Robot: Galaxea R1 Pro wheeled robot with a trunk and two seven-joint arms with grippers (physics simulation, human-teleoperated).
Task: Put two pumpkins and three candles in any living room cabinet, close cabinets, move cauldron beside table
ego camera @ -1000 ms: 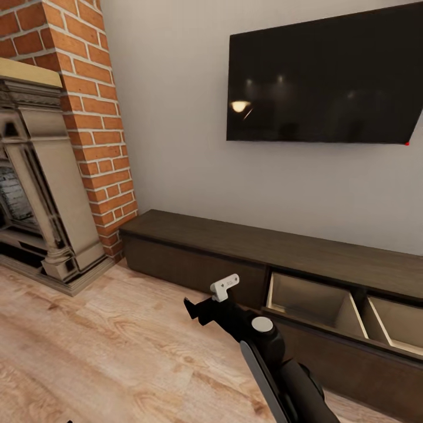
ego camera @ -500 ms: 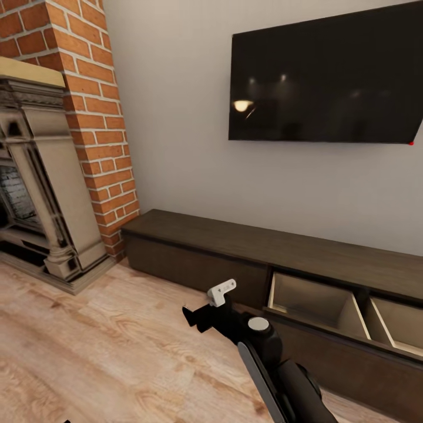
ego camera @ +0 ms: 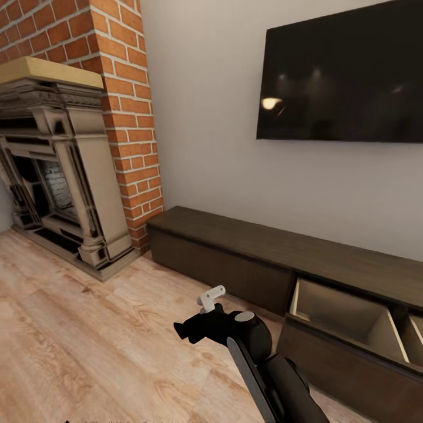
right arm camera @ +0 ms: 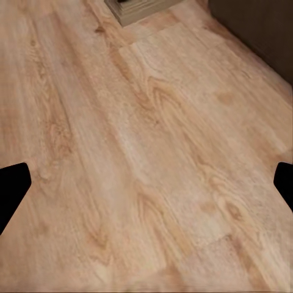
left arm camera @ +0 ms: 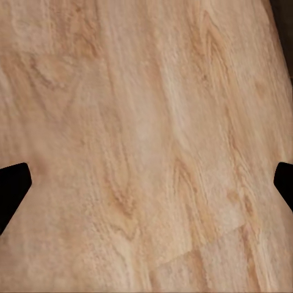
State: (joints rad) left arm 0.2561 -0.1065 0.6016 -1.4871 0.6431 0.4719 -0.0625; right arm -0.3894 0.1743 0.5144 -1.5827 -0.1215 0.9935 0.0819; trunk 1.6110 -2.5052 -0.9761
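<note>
Head view: long low dark-brown wooden cabinet (ego camera: 247, 244) runs along the pale grey wall (ego camera: 200, 117), under a big black wall-mounted TV screen (ego camera: 346, 76). Cabinet's left drawer fronts are flush and shut; toward the right end one drawer (ego camera: 346, 314) is pulled out, pale interior showing, nothing visible inside it, and a second open pale compartment (ego camera: 414, 335) sits just beside it at the picture's edge. Left of the cabinet stands a red brick chimney column (ego camera: 126, 100), touching or just beside the cabinet's left end, with a carved beige stone fireplace surround (ego camera: 64, 170) and a tan wooden mantel top (ego camera: 47, 71) in front of it. Floor is light wood-grain plank flooring (ego camera: 88, 329). Black right arm (ego camera: 264, 370) reaches in from the lower edge, over the floor in front of the cabinet, with a small white bracket (ego camera: 210, 298) on top near the wrist; the right end effector (ego camera: 179, 331) is at its tip, pointing left, away from the open drawer, fingers too dark and foreshortened here to read. Right wrist view: right end effector (right arm camera: 146, 183) has its two black fingertips (right arm camera: 12, 183) at opposite edges, spread wide apart, nothing between them, bare floor below, fireplace base corner (right arm camera: 137, 9) and dark cabinet face (right arm camera: 256, 30) at the far side. Left wrist view: left end effector (left arm camera: 146, 189) likewise spread wide with fingertips (left arm camera: 12, 189) at opposite edges, holding nothing, over bare plank floor.
</note>
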